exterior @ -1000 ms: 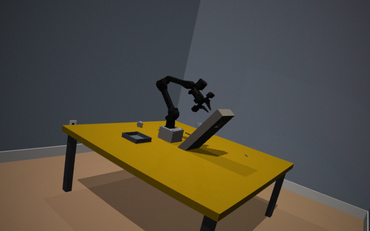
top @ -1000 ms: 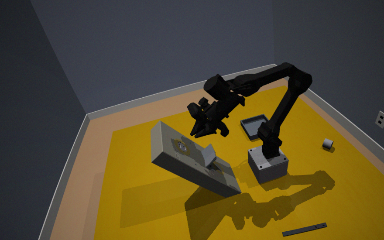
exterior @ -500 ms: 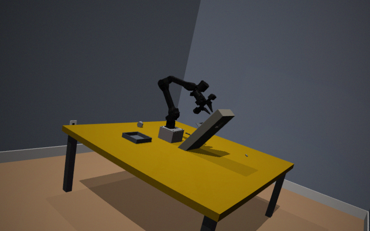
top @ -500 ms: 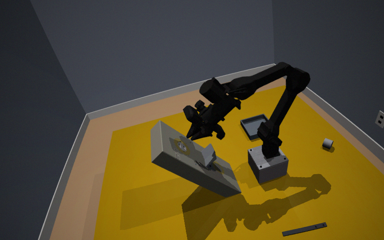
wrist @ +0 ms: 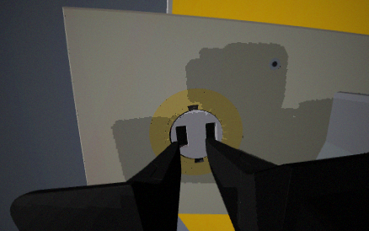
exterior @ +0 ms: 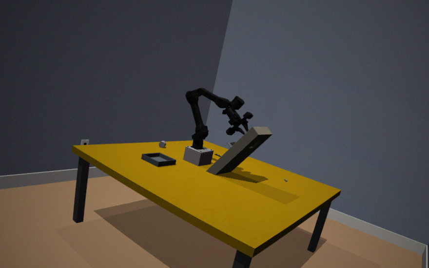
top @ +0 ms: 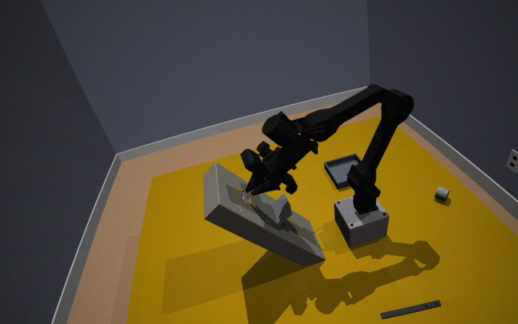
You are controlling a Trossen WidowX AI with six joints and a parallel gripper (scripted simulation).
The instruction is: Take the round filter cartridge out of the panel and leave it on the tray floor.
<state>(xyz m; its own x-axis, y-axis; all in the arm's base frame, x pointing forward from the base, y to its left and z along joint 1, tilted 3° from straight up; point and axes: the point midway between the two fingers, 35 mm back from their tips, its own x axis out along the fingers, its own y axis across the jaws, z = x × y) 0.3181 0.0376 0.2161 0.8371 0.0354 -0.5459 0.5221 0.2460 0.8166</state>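
Note:
The round pale cartridge (top: 245,197) (wrist: 195,122) sits in the tilted grey service panel (top: 249,237) (exterior: 236,154) (wrist: 106,63), inside a yellow ring, with its two dark slots showing. My gripper (top: 249,192) (exterior: 245,131) (wrist: 192,145) is partly open, fingers a little apart, with nothing between them. The fingertips are close over the cartridge face. In the wrist view they overlap its lower half, the left tip at the left slot's lower edge and the right tip just below the right slot; contact cannot be told. The dark tray (top: 343,172) (exterior: 149,160) holds nothing visible.
A pale angled flap (top: 281,209) (wrist: 359,118) stands out from the panel beside the cartridge. A light cylinder (top: 442,194) (exterior: 162,144) lies beyond the arm's base (top: 363,231) (exterior: 198,156). A dark flat bar (top: 409,310) lies on the yellow table. The tray is beside the base.

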